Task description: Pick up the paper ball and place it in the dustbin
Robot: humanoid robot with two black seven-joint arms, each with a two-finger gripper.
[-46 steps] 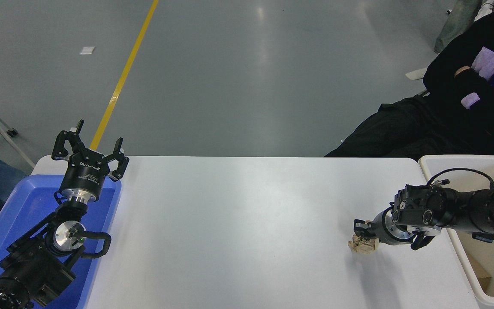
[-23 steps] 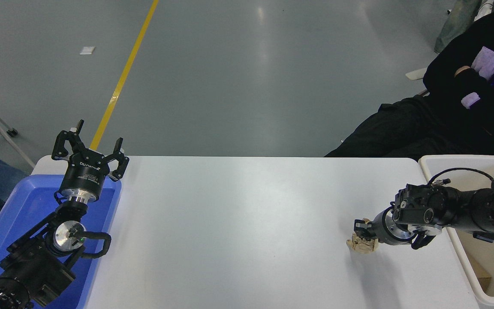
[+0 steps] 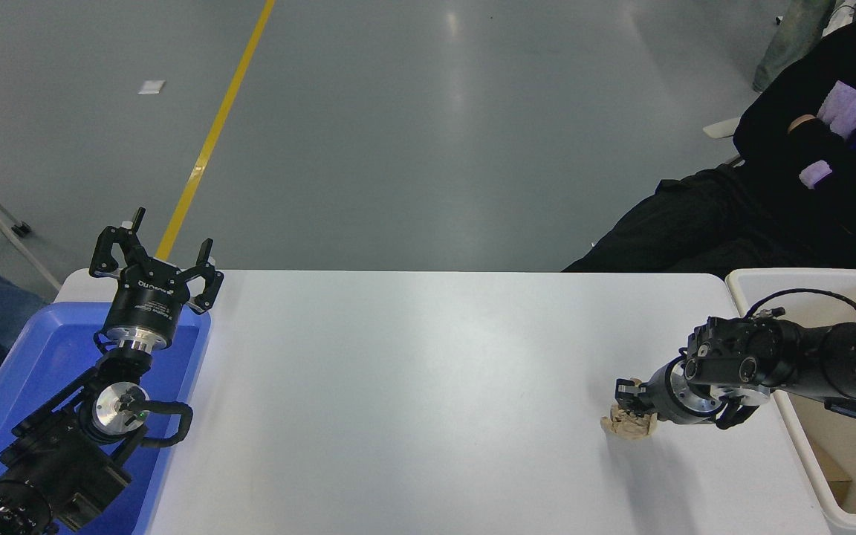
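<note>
Gripping paper ball (image 3: 627,426) near table's (image 3: 428,386) right edge, right gripper (image 3: 628,397).

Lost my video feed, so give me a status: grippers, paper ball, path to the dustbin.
Right gripper down on the paper ball, grasp unclear. Left gripper open, parked over blue tray. Ball on the table. Dustbin at right, nothing between.

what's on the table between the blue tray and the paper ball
Nothing: in the head view the white table is bare from the shallow blue plastic tray to the crumpled tan paper ball.
</note>
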